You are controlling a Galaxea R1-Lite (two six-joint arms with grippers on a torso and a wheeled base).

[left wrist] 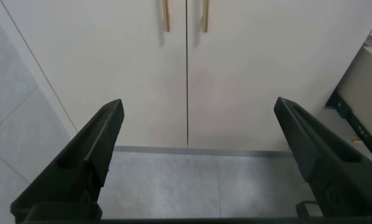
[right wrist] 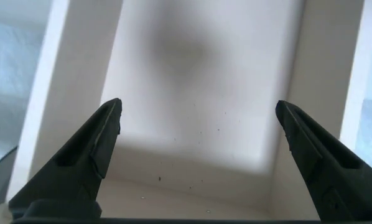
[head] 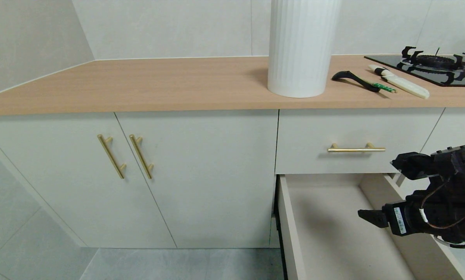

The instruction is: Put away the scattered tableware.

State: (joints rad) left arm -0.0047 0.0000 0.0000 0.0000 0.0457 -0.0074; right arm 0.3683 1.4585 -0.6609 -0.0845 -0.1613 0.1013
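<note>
Right end effector [head: 382, 188] wide open over smooth beige drawer [head: 289, 225]; left end effector [left wrist: 198, 149] wide too. Wood tabletop [head: 158, 81] w/ ribbed white cylinder [head: 300, 46].

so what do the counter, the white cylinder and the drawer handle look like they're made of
Counter: wood-look, likely laminate; matte, with fine straight grain. Cylinder: probably glazed ceramic, possibly plastic; white, vertically ribbed, with a soft sheen. Handle: metal in a brushed brass or gold tone, with a bright highlight along the bar.
</note>
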